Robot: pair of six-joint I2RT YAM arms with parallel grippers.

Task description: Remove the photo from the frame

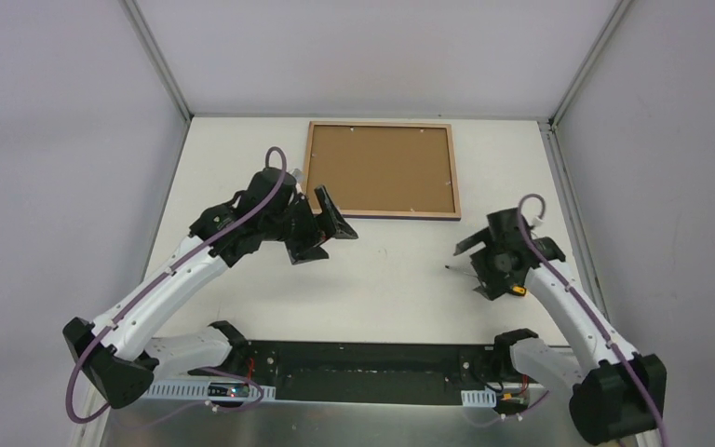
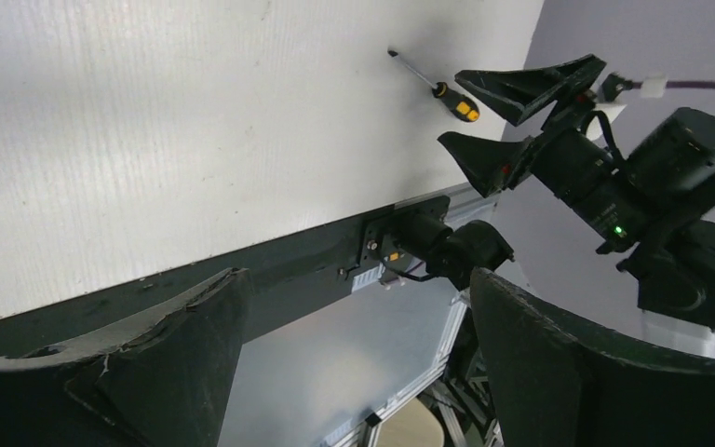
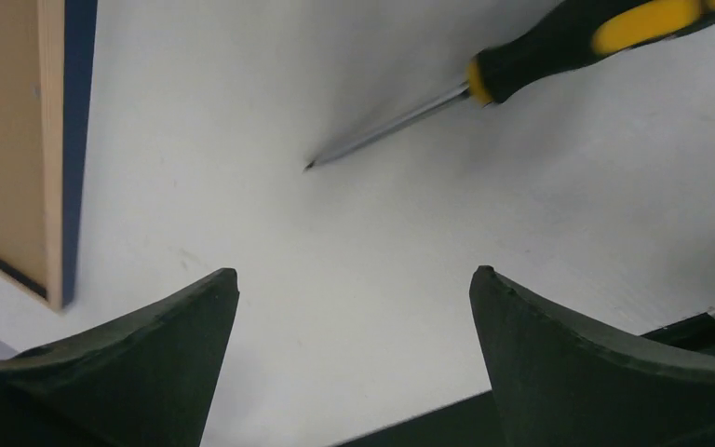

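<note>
Upper centre of the overhead view, the frame (image 1: pixel 381 169) is laid back-up so its brown board (image 1: pixel 379 168) can be reached; the photo is hidden, presumably beneath. The left gripper (image 1: pixel 321 235) is spread empty by its lower-left corner, the right gripper (image 1: pixel 465 270) likewise at mid-right. Left wrist view: a screwdriver (image 2: pixel 445 92) is seen at upper right. Right wrist view: nothing is held.

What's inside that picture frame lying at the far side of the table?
The frame lies face down, so only its brown backing board shows, filling the wood-coloured surround. Anything beneath the board, such as a photo, is covered and cannot be seen.
</note>
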